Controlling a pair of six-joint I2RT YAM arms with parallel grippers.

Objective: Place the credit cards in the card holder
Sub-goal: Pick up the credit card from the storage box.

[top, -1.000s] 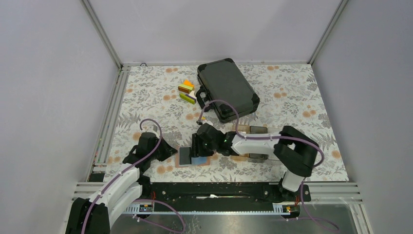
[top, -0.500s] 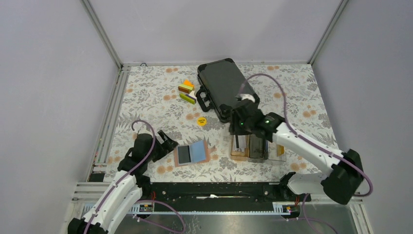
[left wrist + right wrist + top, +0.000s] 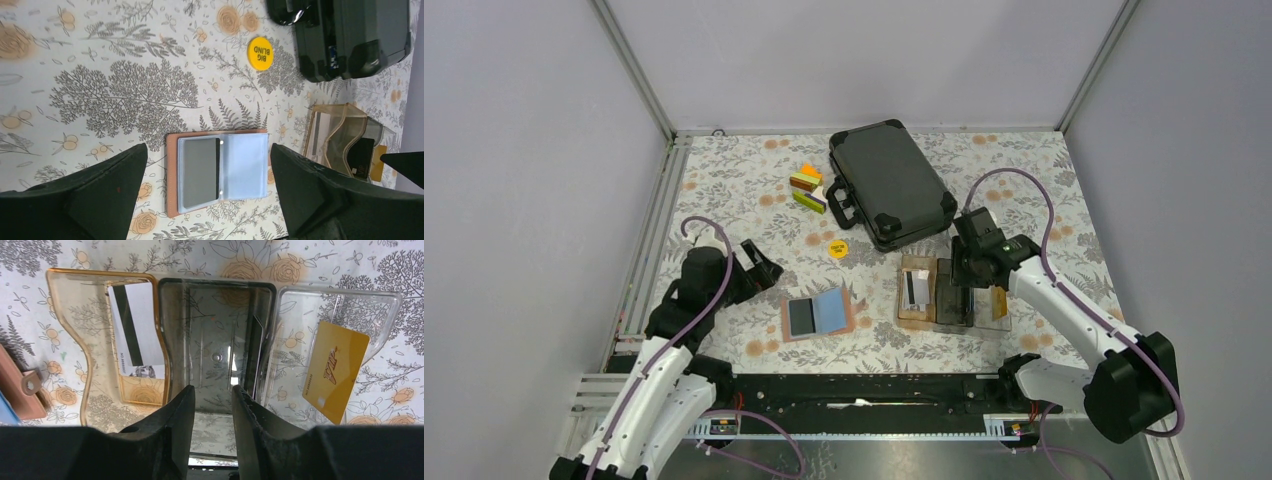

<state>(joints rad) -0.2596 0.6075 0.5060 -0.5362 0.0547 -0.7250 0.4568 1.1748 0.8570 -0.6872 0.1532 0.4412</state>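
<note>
The salmon-pink card holder (image 3: pixel 818 316) (image 3: pixel 218 172) lies open on the cloth. A dark grey card (image 3: pixel 199 172) sits in its left blue-grey pocket. My left gripper (image 3: pixel 760 266) (image 3: pixel 208 148) hangs open to the left of it, touching nothing. A three-part tray (image 3: pixel 918 318) (image 3: pixel 150 400) holds more credit cards. A white card with a black stripe (image 3: pixel 132 325) is in the amber part. A dark card (image 3: pixel 257 352) stands on edge in the smoky middle part, and a yellow card (image 3: pixel 335 370) is in the clear part. My right gripper (image 3: pixel 968 286) (image 3: pixel 212 390) hovers over the middle part, jaws narrowly apart and empty.
A black hard case (image 3: pixel 889 183) lies at the back, just behind the tray. A yellow round disc (image 3: pixel 837 248) (image 3: pixel 260 51) sits between the case and the card holder. Coloured blocks (image 3: pixel 808 188) are stacked left of the case. Metal rails border the cloth on the left and front.
My right arm swung from the card holder over to the tray and its jaws narrowed. My left gripper opened and drew back to the left. The card holder now lies open with the dark card inside.
</note>
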